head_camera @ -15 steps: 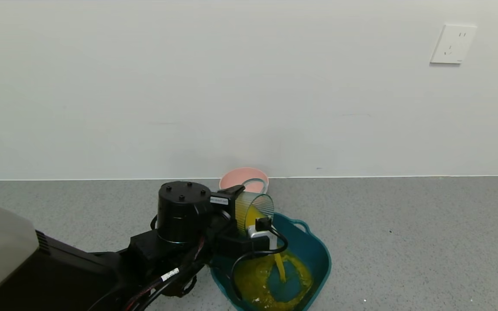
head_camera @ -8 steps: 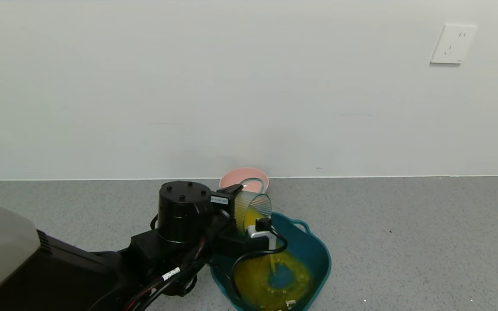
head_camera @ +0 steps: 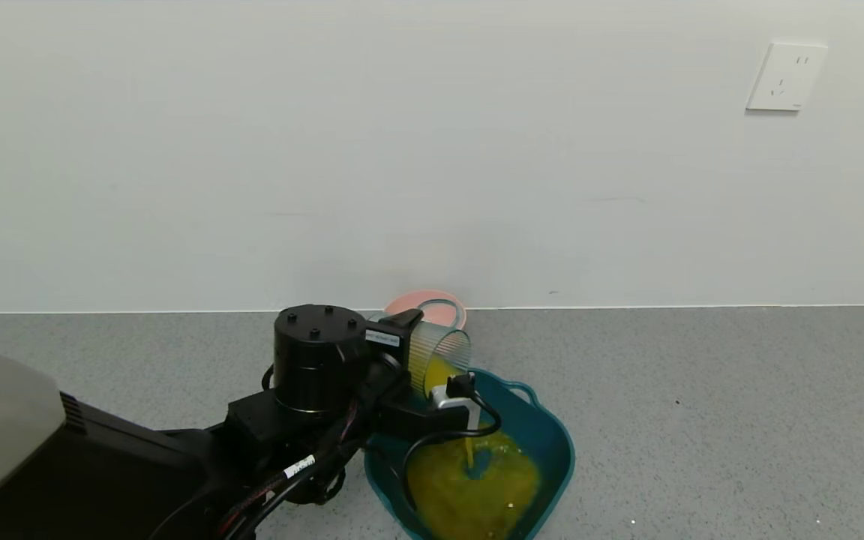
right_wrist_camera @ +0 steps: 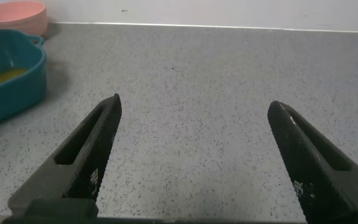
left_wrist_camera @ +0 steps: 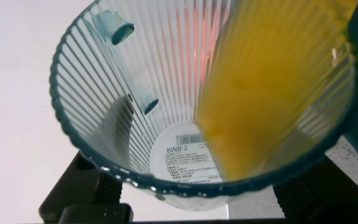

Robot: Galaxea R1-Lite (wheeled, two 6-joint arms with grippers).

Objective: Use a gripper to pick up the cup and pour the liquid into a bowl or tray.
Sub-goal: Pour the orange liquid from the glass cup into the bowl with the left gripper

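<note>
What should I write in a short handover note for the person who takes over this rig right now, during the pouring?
Left gripper: shut on the transparent ribbed pale blue-green plastic cup, held tilted above the far-left rim of the large dark teal plastic basin.
Right gripper: open, holding nothing, parked above the grey speckled table top to the side of the basin.
Orange-yellow liquid: a thin stream falls from the cup into the basin; a pool covers most of the basin bottom.
Pink round bowl: behind the cup by the wall, not in use.
Done: pickup, most of the pour.
Left: some liquid remains in the cup; finish emptying it.
</note>
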